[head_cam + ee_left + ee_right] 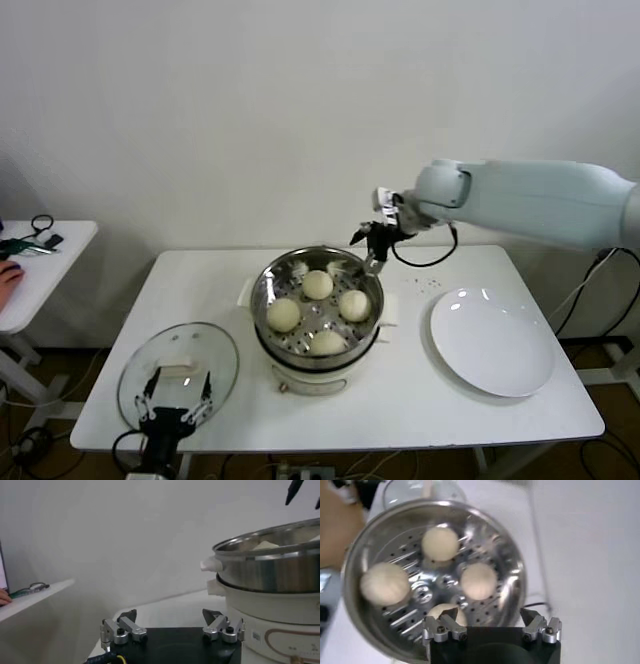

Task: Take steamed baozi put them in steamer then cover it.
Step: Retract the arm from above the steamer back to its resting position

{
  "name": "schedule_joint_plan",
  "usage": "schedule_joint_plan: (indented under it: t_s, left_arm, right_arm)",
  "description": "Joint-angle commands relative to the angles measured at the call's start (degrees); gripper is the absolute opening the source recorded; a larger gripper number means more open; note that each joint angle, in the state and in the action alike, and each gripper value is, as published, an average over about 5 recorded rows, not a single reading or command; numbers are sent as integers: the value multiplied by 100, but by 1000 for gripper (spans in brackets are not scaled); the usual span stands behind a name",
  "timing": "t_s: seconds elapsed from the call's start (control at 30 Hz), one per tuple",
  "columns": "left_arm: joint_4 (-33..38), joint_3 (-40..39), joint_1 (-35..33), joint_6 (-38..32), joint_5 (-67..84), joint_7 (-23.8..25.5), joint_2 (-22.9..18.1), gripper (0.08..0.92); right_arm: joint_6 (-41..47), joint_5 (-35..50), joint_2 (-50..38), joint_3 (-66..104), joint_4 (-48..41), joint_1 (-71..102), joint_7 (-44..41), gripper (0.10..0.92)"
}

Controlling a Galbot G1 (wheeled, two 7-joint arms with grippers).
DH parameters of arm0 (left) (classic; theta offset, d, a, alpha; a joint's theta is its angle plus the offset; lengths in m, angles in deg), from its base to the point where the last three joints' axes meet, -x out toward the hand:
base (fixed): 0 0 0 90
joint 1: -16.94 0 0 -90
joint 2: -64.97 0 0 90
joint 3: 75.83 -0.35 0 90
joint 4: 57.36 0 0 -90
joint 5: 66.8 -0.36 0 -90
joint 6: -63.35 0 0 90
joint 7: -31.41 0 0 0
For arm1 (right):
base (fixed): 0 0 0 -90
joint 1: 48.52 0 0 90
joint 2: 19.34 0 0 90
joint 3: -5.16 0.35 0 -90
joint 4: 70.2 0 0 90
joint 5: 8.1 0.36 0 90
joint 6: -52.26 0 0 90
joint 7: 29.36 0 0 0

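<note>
Four steamed baozi lie on the perforated tray inside the steamer, one each at about 12, 3, 6 and 9 o'clock around the tray centre. The steamer stands near the middle of the desk. None remain on the white plate, which lies at 3 o'clock from the steamer, apart from it.

The right gripper hangs just above the steamer's far rim at about 1 o'clock, jaws apart and holding nothing. The right wrist view looks straight down into the pot past the spread fingertips.

Judged from this layout, loading is complete and covering is the step in hand.

The cover lies flat on the desk at about 8 o'clock from the steamer, near the desk's front-left corner and separate from the pot. Its cream handle appears to run roughly 9-to-3 o'clock across the lid centre.

The left gripper is directly over the near half of the cover, at 6 o'clock from the handle, jaws apart and empty. The left wrist view shows both fingers spread, with the steamer's wall beyond them.

Governing relation: the handle lies just ahead of the left gripper, at 12 o'clock, while the right gripper is well apart from it across the pot. The left arm is the nearer one. Once held, the cover must travel toward 2 o'clock to reach the steamer.
</note>
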Motion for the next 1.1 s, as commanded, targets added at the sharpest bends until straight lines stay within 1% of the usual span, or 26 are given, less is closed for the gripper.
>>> schedule_joint_plan:
  t_s: [0.03, 0.17, 0.27, 0.37, 0.5, 0.63, 0.83, 1.1]
  left_arm:
    - [76, -39, -13, 12, -159, 1, -40, 823]
    - [105, -56, -22, 18, -261, 2, -69, 823]
    - [103, -53, 24, 1, -337, 0, -106, 823]
    - [73, -57, 74, -19, -407, -2, -170, 823]
    - [69, -91, 93, -19, -495, 6, -194, 823]
    - [61, -112, 123, -14, -588, 5, -224, 823]
    - [26, -117, 196, 4, -819, 11, -267, 823]
    - [85, -10, 371, 113, -1584, 23, -167, 823]
  right_arm:
    - [-1053, -264, -2058, 1261, 950, 888, 1620, 823]
    - [-1317, -608, -2809, 2610, 1191, 2285, 1935, 823]
    - [-1498, -966, -3149, 4074, 1250, 3752, 2108, 823]
    - [-1640, -1287, -3281, 5572, 1306, 5251, 2258, 823]
    - [-1832, -1658, -3278, 6927, 1359, 6708, 2430, 823]
    - [-1852, -1919, -2942, 8481, 1439, 8091, 2580, 823]
    - [-1705, -2357, -2076, 10568, 1748, 10068, 2791, 823]
    - [-1699, -2597, -963, 12327, 1971, 11634, 2621, 823]
